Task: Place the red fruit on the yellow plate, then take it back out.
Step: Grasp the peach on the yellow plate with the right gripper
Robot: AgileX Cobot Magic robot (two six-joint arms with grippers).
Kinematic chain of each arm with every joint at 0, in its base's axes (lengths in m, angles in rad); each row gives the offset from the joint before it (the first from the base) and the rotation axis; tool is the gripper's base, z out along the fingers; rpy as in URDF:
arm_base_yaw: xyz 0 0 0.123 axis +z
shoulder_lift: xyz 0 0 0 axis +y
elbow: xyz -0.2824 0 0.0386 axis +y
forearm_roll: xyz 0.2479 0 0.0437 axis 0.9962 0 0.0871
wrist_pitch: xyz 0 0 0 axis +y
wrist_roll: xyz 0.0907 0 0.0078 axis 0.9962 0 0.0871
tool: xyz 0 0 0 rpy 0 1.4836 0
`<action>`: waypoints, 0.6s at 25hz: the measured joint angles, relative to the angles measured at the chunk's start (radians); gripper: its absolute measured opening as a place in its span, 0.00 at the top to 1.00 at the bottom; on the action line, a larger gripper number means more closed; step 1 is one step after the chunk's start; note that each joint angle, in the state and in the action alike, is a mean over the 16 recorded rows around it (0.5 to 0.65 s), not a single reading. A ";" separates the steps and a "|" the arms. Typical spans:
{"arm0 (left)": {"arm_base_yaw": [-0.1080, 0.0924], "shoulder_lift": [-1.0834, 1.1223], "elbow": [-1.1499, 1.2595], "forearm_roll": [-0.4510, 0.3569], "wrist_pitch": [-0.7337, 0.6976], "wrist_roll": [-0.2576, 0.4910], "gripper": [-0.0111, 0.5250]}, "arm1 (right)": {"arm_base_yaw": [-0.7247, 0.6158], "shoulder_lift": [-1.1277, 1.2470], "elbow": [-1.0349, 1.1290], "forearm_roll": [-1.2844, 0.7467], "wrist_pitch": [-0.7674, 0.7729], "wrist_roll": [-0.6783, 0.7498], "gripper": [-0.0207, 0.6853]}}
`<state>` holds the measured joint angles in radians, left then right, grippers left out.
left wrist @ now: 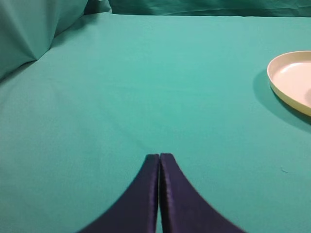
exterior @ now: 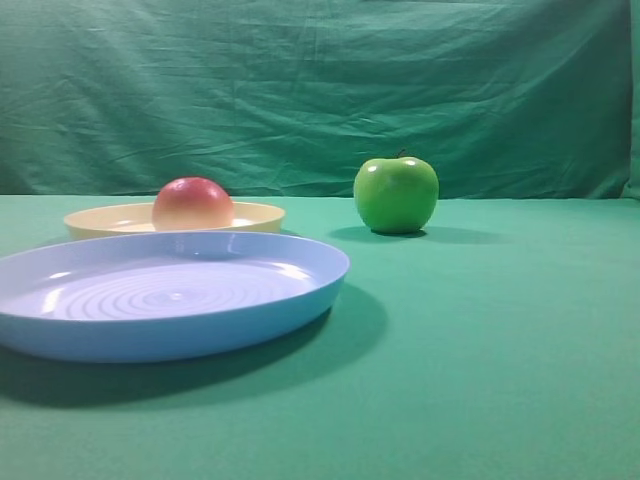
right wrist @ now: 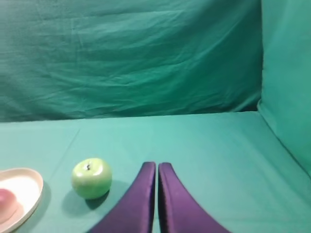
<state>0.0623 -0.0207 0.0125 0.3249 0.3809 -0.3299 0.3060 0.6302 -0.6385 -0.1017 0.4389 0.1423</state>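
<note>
Red fruit (exterior: 192, 203) rests on yellow plate (exterior: 255, 214), left of the right gripper (right wrist: 157, 166); both jaws pressed together. Risk: shut jaws would knock it rolling.

backdrop: we see wrinkled green cloth (exterior: 320, 90) hung behind
table: same green cloth cover (exterior: 500, 350), smooth
light: we note soft shadows

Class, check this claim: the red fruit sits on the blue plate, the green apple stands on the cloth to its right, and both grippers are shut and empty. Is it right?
One thing is wrong. The red fruit sits on the yellow plate, behind the blue plate, as the exterior high view shows. The green apple, left gripper and right gripper are as stated.
</note>
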 joint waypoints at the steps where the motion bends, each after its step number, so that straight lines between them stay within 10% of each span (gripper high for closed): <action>1: 0.000 0.000 0.000 0.000 0.000 0.000 0.98 | 0.023 0.045 -0.036 0.001 0.025 -0.004 0.97; 15: 0.000 0.000 0.000 0.000 0.000 0.000 0.98 | 0.262 0.602 -0.370 0.167 0.233 -0.167 0.97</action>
<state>0.0623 -0.0207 0.0125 0.3249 0.3809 -0.3299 0.5683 1.2326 -1.0080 0.0650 0.6715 -0.0252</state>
